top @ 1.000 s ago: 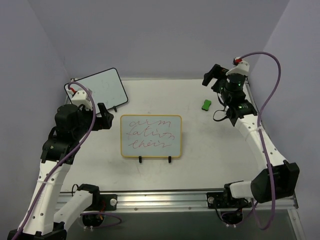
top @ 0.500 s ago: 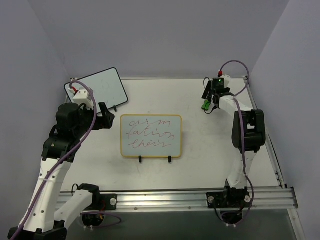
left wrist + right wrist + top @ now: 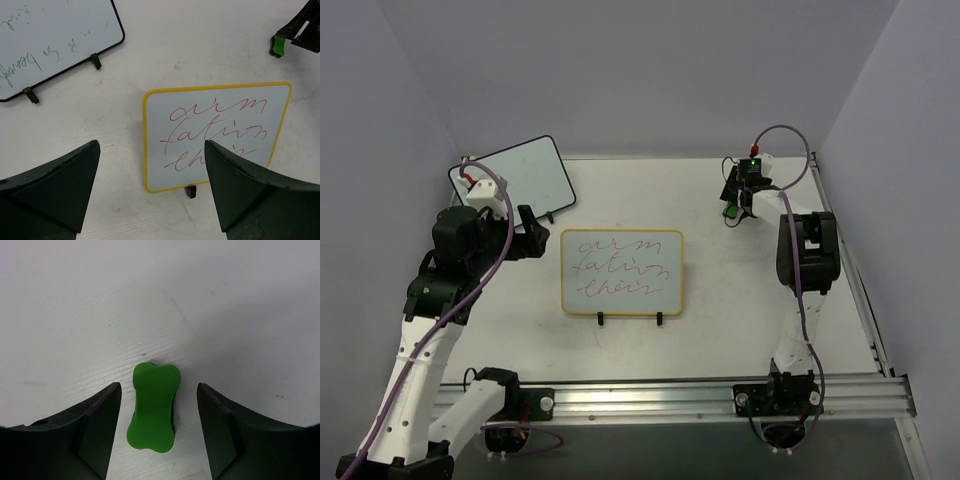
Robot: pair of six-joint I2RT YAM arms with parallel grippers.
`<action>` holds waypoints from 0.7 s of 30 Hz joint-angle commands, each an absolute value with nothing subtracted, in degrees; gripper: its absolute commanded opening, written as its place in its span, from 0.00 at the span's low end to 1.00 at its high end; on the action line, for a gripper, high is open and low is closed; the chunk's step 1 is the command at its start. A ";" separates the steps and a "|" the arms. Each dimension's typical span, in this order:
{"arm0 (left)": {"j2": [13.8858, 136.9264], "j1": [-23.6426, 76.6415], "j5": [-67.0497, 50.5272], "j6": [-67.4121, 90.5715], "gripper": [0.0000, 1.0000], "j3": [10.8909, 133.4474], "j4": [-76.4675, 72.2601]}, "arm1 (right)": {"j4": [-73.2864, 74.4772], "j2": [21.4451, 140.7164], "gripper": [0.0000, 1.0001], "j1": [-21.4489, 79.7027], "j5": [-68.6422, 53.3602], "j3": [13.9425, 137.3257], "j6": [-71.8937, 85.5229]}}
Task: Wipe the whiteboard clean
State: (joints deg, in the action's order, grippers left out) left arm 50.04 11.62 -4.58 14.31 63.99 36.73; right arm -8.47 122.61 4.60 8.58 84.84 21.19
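Note:
The whiteboard (image 3: 621,272) with the thin yellow frame stands on two black clip feet in the middle of the table, three lines of red writing on it; it also shows in the left wrist view (image 3: 216,134). A green bone-shaped eraser (image 3: 153,407) lies flat on the table at the back right (image 3: 729,210). My right gripper (image 3: 159,432) is open, low over the eraser, one finger on each side of it, not touching. My left gripper (image 3: 150,192) is open and empty, held above the table left of the whiteboard (image 3: 525,238).
A black-framed whiteboard (image 3: 515,177) with green writing stands at the back left, also in the left wrist view (image 3: 50,40). Purple walls close the table at back and sides. A metal rail (image 3: 670,398) runs along the near edge.
My right arm has swung in from the right and come down over the green eraser, which now sits between its open fingers. The left arm has not moved.

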 commanded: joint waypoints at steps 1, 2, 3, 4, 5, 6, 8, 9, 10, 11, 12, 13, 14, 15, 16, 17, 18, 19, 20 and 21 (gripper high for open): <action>50.10 11.25 -5.01 13.36 0.94 64.07 36.04 | -9.14 123.13 0.57 5.10 9.58 85.60 21.97; 50.10 11.25 -5.01 13.36 0.94 64.07 36.04 | -9.14 123.22 0.57 5.18 9.67 85.52 21.97; 50.18 11.25 -5.01 13.45 0.94 64.07 36.04 | -9.05 123.48 0.56 5.36 9.67 85.52 22.06; 50.19 11.25 -5.01 13.36 0.94 64.07 36.04 | -9.23 123.49 0.56 5.45 9.67 85.43 22.06; 50.27 11.25 -5.10 13.36 0.94 64.07 36.12 | -9.23 123.57 0.54 5.54 9.75 85.43 22.06; 50.36 11.34 -5.01 13.45 0.94 64.07 36.12 | -9.40 123.75 0.54 5.71 9.93 85.43 22.15; 50.54 11.25 -4.92 13.36 0.94 64.07 36.12 | -9.40 124.01 0.52 5.71 10.02 85.43 22.32; 50.54 11.25 -4.92 13.36 0.94 64.16 36.12 | -9.23 124.19 0.51 5.80 10.02 85.60 22.32; 50.54 11.25 -4.92 13.36 0.94 64.16 36.12 | -9.23 124.36 0.50 5.80 10.02 85.69 22.32; 50.54 11.25 -4.92 13.36 0.94 64.16 36.21 | -9.14 124.45 0.49 5.89 10.02 85.95 22.32; 50.54 11.25 -4.92 13.36 0.94 64.16 36.12 | -9.14 124.63 0.49 6.06 10.02 85.96 22.24; 50.54 11.25 -4.92 13.36 0.94 64.16 36.12 | -8.88 124.63 0.49 6.15 10.11 86.13 22.24; 50.54 11.25 -4.92 13.36 0.94 64.16 36.12 | -8.44 124.80 0.49 6.24 10.19 86.65 22.06; 50.62 11.25 -4.92 13.36 0.94 64.16 36.12 | -8.18 125.07 0.49 6.41 10.72 86.92 22.06; 50.62 11.25 -4.83 13.36 0.94 64.16 36.12 | -8.00 125.16 0.48 6.68 10.81 87.01 21.97; 50.62 11.25 -4.92 13.36 0.94 64.16 36.12 | -8.00 125.07 0.48 6.59 11.07 87.10 21.89; 50.62 11.25 -4.92 13.36 0.94 64.16 36.12 | -8.00 125.07 0.48 6.68 11.42 87.10 21.88; 50.62 11.34 -4.92 13.36 0.94 64.07 36.21 | -8.00 125.07 0.47 6.68 11.60 87.10 21.88; 50.62 11.34 -4.83 13.36 0.94 64.07 36.21 | -8.00 125.07 0.46 6.77 11.78 87.10 21.80; 50.62 11.25 -4.92 13.36 0.94 64.07 36.21 | -7.91 125.07 0.45 6.68 11.86 87.10 21.71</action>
State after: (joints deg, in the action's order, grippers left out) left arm 50.72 11.62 -4.58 14.31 63.99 36.75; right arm -8.60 124.66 6.28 9.54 84.88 21.98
